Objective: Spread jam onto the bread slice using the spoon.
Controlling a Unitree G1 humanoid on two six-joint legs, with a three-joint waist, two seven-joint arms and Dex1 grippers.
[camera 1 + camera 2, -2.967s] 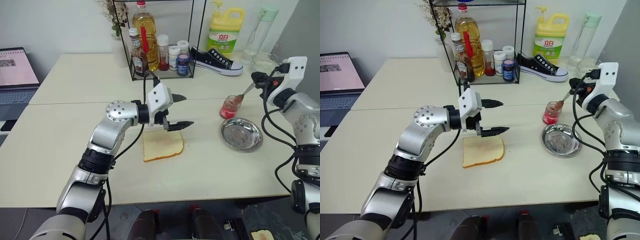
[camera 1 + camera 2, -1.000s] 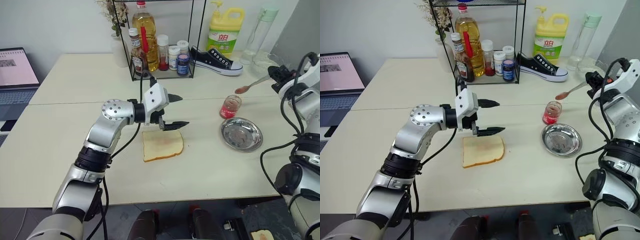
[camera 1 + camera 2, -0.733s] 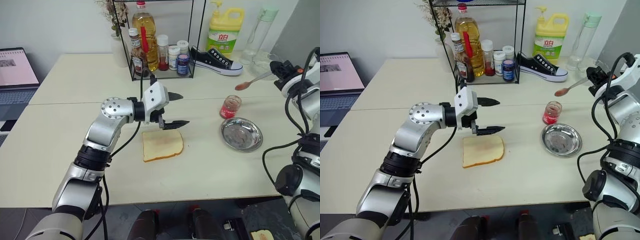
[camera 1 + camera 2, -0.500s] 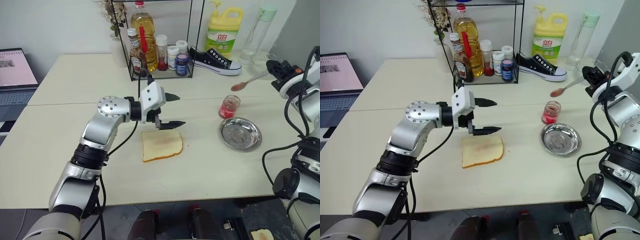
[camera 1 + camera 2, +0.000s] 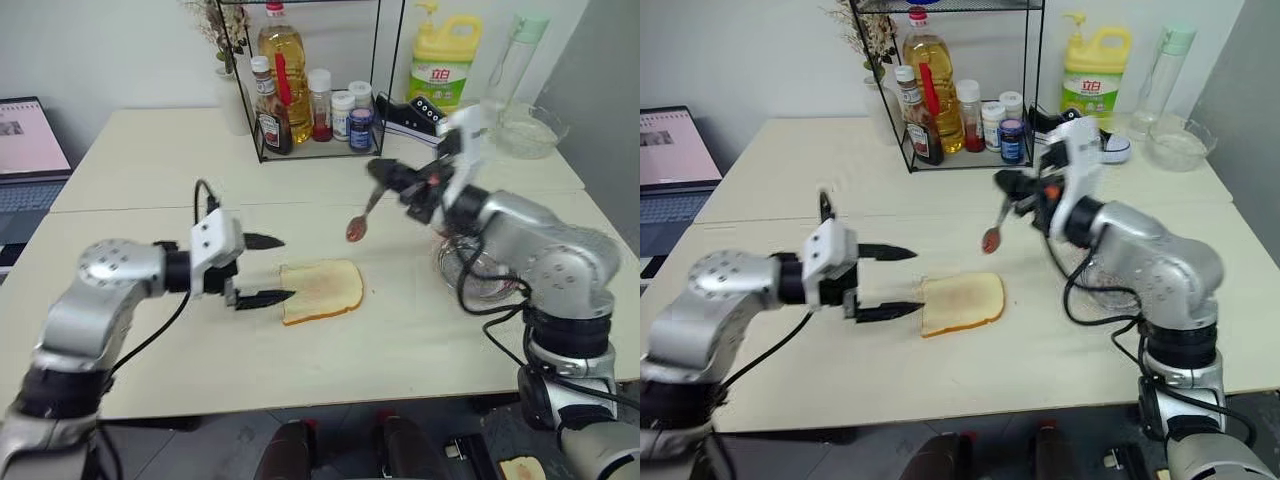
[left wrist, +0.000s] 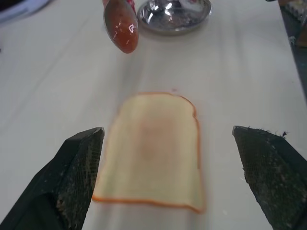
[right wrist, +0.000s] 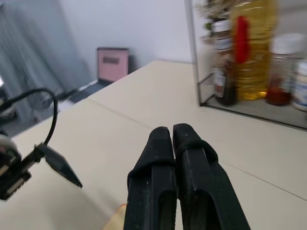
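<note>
From the head views, the bread slice lies flat on the pale worktop, with the left gripper just beside its edge, jaws released and spread wide, holding nothing. The right gripper hangs above and beyond the slice, jaws clenched on the handle of the spoon, whose reddish bowl points down toward the bread without touching it. The left wrist view adds what the head views cannot: the jam sits as a glossy red heap in the spoon bowl, and a faint pinkish smear marks the middle of the slice; it also shows the round steel dish beyond the bread, though what is in it cannot be told. The right wrist view shows its two fingers pressed together, the wire rack of bottles behind them, and a laptop far off. In the rack stand an oil bottle, a brown sauce bottle and small jars.
</note>
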